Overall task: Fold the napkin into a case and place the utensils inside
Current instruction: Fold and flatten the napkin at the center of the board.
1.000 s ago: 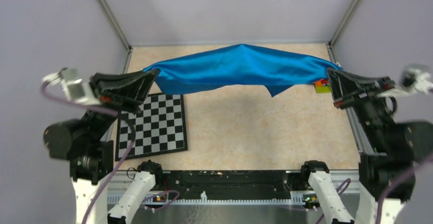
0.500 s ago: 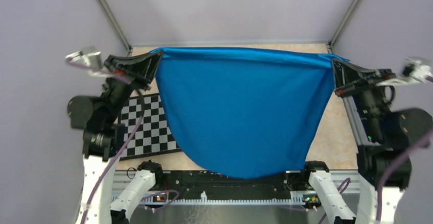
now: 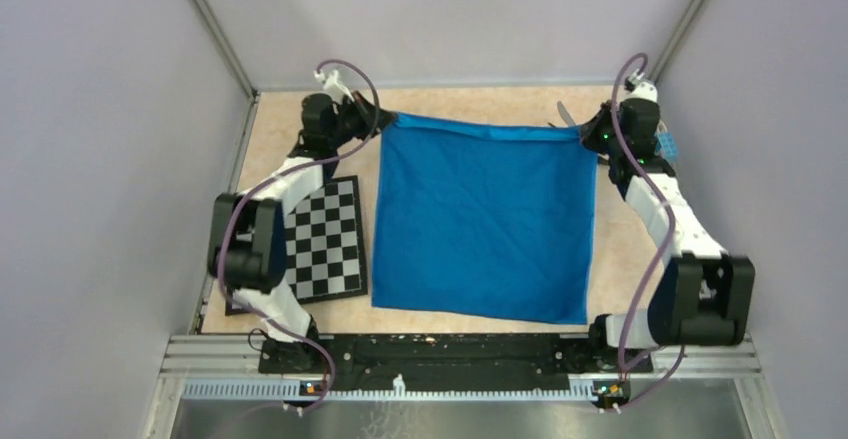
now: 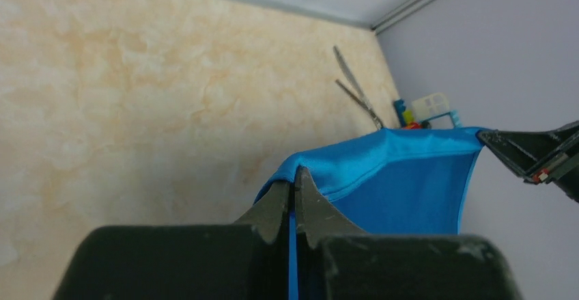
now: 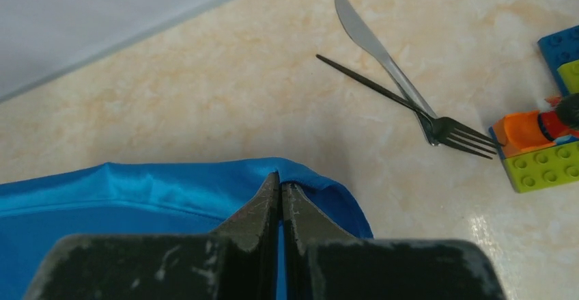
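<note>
The blue napkin [image 3: 482,219] is held spread out and square over the table. My left gripper [image 3: 381,120] is shut on its far left corner [image 4: 300,174]. My right gripper [image 3: 584,135] is shut on its far right corner [image 5: 287,175]. The far edge is stretched between them, well above the table. The utensils lie crossed on the table just beyond the right corner: a silver knife [image 5: 379,54] and a thin black fork [image 5: 410,105]. They also show in the left wrist view [image 4: 356,88] and faintly in the top view [image 3: 566,118]. No case is formed.
A chessboard [image 3: 320,242] lies left of the napkin, under my left arm. Colourful toy blocks [image 5: 543,151] sit by the fork near the right wall, also seen in the top view [image 3: 667,144]. Grey walls close in the back and sides.
Both arms swung from holding the napkin raised and hanging near the front to reaching far back and lower. The napkin is now coming down spread out over the table, corners still gripped.
</note>
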`<state>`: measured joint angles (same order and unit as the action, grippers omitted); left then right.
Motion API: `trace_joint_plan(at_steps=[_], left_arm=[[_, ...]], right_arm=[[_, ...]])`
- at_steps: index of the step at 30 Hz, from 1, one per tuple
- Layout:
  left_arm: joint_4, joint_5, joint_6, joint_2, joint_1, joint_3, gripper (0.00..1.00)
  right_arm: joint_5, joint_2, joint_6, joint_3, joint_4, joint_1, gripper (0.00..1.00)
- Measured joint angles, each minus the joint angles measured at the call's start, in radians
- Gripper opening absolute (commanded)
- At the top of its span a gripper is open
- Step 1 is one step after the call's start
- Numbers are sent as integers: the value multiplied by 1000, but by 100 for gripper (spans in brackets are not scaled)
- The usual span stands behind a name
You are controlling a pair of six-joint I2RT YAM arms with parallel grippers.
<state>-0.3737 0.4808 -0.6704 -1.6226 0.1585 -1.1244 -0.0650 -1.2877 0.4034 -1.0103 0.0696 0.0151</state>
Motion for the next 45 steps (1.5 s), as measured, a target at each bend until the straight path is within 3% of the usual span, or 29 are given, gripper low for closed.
trace_joint_plan(at_steps=[7, 12, 20, 26, 33, 38, 45], left_arm=[[-143, 97, -88, -384, 0, -66, 0], [-134, 133, -109, -407, 0, -94, 0], [129, 153, -51, -224, -4, -78, 0], [263, 189, -40, 24, 5, 180, 0], [436, 211, -2, 233, 96, 450, 0], [490, 206, 12, 385, 110, 572, 0], [507, 181, 0, 408, 154, 632, 0]], right_arm=[[-87, -439, -35, -209, -6, 1, 0], [-150, -553, -44, -340, 153, 1, 0], [-119, -378, -40, -272, 396, 1, 0], [-3, -180, -43, -125, 550, 2, 0], [86, 31, 2, 154, 595, 2, 0], [205, 64, 84, 199, 659, 0, 0], [277, 93, 227, 226, 677, 6, 0]])
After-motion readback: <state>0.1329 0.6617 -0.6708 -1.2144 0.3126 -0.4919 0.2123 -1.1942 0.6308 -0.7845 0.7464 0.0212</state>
